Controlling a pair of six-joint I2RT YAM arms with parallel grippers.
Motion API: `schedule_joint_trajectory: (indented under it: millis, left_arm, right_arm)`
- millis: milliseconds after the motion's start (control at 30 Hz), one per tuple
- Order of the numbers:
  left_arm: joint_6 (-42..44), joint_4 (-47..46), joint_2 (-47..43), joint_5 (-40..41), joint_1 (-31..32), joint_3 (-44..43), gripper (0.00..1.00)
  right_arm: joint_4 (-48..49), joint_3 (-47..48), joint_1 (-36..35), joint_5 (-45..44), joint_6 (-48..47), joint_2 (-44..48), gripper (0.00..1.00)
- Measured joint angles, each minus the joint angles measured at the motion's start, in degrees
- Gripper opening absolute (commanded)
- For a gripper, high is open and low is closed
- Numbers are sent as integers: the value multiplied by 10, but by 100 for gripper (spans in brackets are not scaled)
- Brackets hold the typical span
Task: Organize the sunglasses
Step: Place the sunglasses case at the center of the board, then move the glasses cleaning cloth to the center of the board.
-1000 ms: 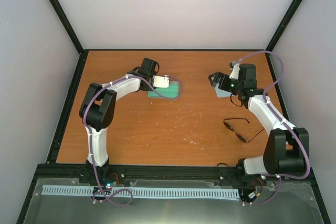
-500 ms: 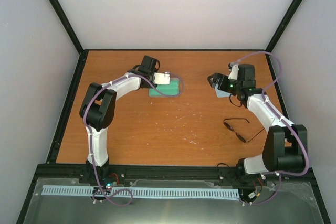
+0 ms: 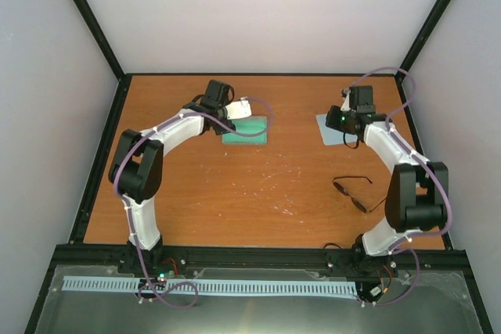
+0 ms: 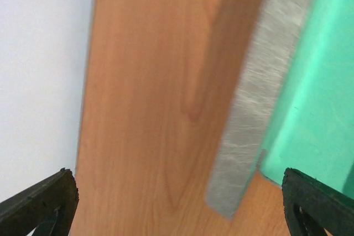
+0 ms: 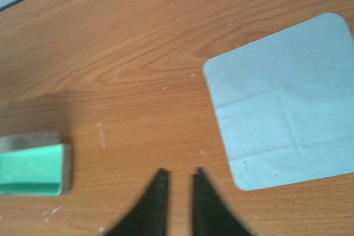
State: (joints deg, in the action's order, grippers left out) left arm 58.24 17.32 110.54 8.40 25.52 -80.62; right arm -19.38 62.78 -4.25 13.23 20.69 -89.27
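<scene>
Sunglasses (image 3: 352,195) lie on your bench (image 3: 235,185), apart from case (image 3: 246,129) and cloth (image 5: 287,103). Note your left fingers (image 4: 38,203) spread wide by the case; right fingers (image 5: 155,203) narrow, empty, beside the cloth.

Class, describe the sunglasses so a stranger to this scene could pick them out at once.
Start at the orange table and go to its near right part, beside the right arm. The sunglasses lie there, nearer than the pale blue cloth. They alone are thin black wire with dark lenses; the cloth is flat, the case grey with green lining.
</scene>
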Motion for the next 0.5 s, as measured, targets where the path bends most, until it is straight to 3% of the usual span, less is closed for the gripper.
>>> schedule_joint_trajectory:
  millis: [200, 500]
  left_arm:
    - [-116, 0, -57, 3, 0, -25, 100]
    - [-224, 1, -120, -1, 0, -29, 99]
  right_arm:
    - [-76, 97, 0, -50, -9, -120, 3]
    - [-141, 138, 0, -80, -13, -228, 3]
